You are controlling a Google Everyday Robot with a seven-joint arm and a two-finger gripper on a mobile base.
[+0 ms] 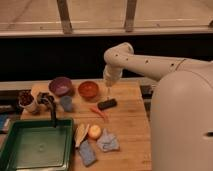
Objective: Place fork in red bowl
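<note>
So, from the one camera view, the white arm [150, 64] reaches in from the right and bends down over the wooden table [127, 137]. The gripper [108, 86] hangs at the end of it, up in the air, just to the right of the red bowl [89, 90]. It is pinched narrow on the fork [108, 93], which is a thin pale stick hanging straight down from it. The fork is not in the red bowl; its low end is just above a short black block [107, 104] that lies on the table. An orange carrot piece [98, 113] lies near the block, a bit closer to the front. A purple bowl [61, 86] sits to the left of the red bowl, close beside it. A small grey cup [66, 103] stands in front of the purple bowl. A green tub [35, 148] sits at the front left, with a black tap [52, 111] at its back edge. Next to the tub lie a yellow peel-like thing [81, 134], a round orange ball [94, 131], a blue sponge [87, 153] and a grey cloth [108, 142].
</note>
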